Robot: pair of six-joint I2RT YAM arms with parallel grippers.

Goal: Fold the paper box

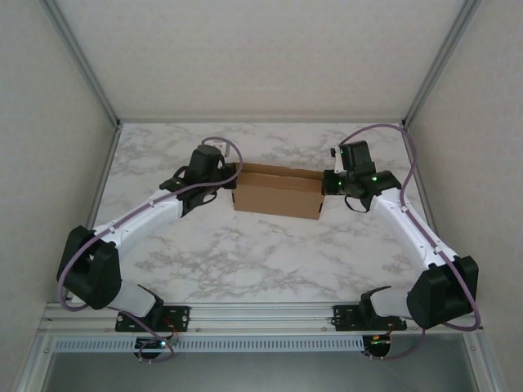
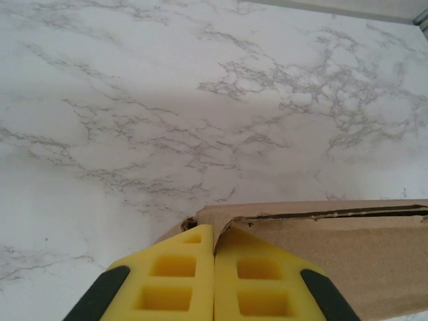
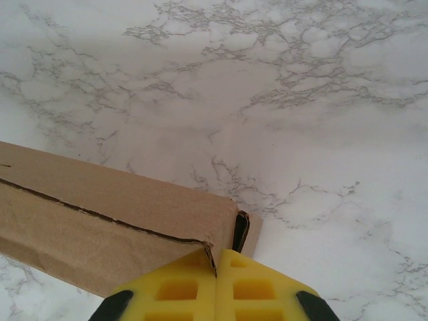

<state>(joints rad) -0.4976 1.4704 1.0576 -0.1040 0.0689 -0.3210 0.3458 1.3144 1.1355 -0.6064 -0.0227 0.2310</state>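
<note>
- Top view: the paper box (image 1: 278,196) sits on the marble surface (image 1: 245,261), toward the far middle, with its long side running left to right between the two arms.
- The left gripper (image 1: 232,175) meets the box's left end at the upper back edge. The right gripper (image 1: 328,183) meets the right end.
- From this height both sets of fingertips are small, dark and partly hidden by the wrists. How they stand cannot be read here.
- Left wrist view: the left gripper (image 2: 214,231) is clenched, its yellow fingers (image 2: 177,281) pressed flat together with no gap.
- The tips touch the near corner of the box (image 2: 334,261), where a ragged slit runs along the top edge.
- Whether a thin cardboard edge is nipped between the fingers is hard to tell. The picture's edges cut off the rest of the box on the right and at the bottom.
- Right wrist view: the right gripper (image 3: 217,257) is likewise clenched, its yellow fingers (image 3: 257,287) together.
- The tips sit against the box's (image 3: 100,221) end corner, where a flap edge runs down into the seam between them. A dark gap shows at the folded end.
- The box runs off the left border. The fingers cover its lower corner.
</note>
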